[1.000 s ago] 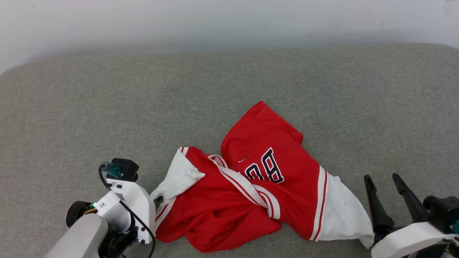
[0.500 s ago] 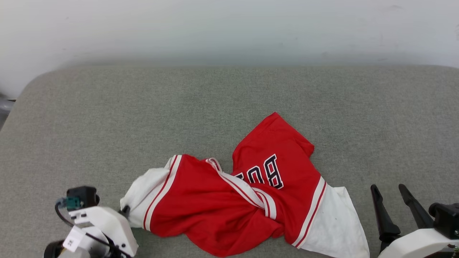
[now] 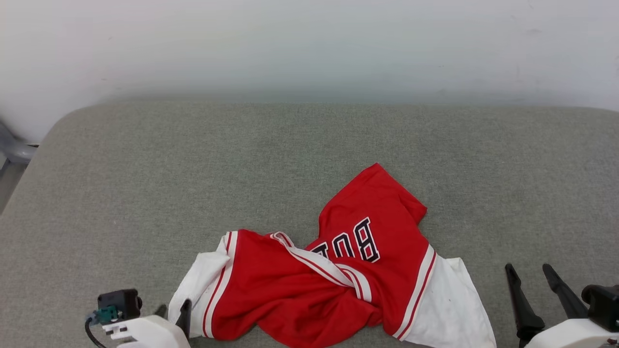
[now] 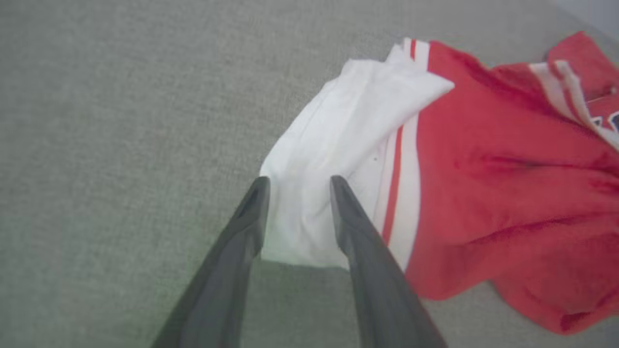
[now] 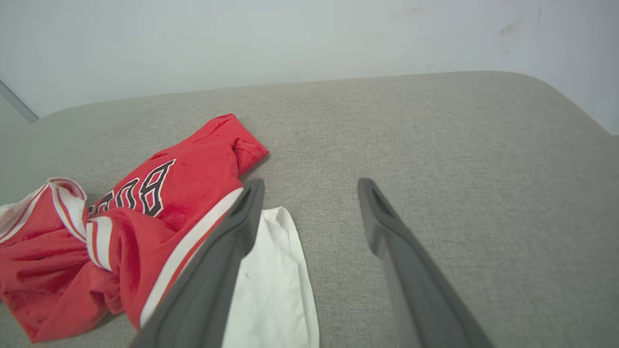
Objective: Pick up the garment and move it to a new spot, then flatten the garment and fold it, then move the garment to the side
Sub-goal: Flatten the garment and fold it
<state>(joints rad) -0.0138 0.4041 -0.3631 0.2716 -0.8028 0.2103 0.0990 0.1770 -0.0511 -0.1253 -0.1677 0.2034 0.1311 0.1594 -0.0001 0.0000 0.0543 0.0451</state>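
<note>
— Where's the garment (image 3: 271,290)?

— It lies crumpled on the tabletop (image 3: 309,159), by the near edge and a little right of the middle. Most of what shows is red. The dark lettering (image 3: 355,241) faces up on the part that reaches toward the far edge.

— Is it flat?

— No. A striped trim band (image 3: 329,266) twists across its middle, and the white inside shows at both ends: a left flap (image 4: 338,130) and a right flap (image 5: 271,290).

— And the left pincer (image 4: 299,182)?

— It sits at the left flap, near the tabletop's near edge. Its fingers stand a narrow gap apart, with white cloth showing between them. They aren't closed on it. I can't tell if the tips touch the cloth.

— The right pincer (image 5: 312,182)?

— It's spread wide and holds nothing, just beside the right flap by the near edge. In the head view a strip of bare tabletop separates the two.

— Anything past the tabletop?

— A pale wall (image 3: 309,48) behind the far edge.
</note>
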